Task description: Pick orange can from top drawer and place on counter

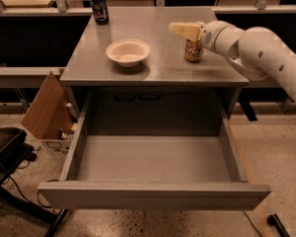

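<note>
"Orange can (193,51), where did it stand?"
"Upright on the counter (158,70), upper right of the frame. The gripper (183,29) sat just above its top. Open or clamped, I couldn't tell."
"How would it handle?"
"Light, thin-walled and slick, I'd judge, so it was best held round the middle. A white bowl (128,52) sat to its left and a dark can (99,7) at upper left, both well apart from it."
</note>
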`<state>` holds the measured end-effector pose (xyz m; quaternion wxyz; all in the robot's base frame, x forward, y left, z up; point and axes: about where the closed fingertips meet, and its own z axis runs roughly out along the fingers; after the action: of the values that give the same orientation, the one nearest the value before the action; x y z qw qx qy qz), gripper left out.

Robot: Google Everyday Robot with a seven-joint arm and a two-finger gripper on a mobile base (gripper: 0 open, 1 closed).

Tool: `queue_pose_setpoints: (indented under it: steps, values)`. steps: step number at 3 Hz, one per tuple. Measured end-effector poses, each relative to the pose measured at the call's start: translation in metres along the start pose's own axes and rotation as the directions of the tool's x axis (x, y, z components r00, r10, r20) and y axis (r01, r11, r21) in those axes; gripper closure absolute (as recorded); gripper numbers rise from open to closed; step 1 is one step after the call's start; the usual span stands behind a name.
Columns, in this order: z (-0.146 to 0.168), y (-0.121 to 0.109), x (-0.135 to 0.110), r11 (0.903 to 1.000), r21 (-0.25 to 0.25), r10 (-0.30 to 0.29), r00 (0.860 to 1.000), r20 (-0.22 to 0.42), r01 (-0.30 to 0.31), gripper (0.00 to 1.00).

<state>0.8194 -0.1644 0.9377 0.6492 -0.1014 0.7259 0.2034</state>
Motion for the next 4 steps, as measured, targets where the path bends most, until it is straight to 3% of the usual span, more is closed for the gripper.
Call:
queue_pose_setpoints:
  steps: [1, 2, 3, 4]
  values:
    - [-0.001, -0.007, -0.016, 0.9995, -0.031, -0.011, 1.000, -0.009, 0.011, 0.00]
    - [-0.029, -0.080, -0.048, 0.9975, -0.021, -0.068, 0.996, -0.056, 0.067, 0.00]
    - [-0.071, -0.119, -0.080, 0.9897, -0.020, -0.143, 0.986, -0.086, 0.142, 0.00]
    - [-0.139, -0.133, -0.115, 0.9596, -0.019, -0.280, 0.945, -0.167, 0.281, 0.00]
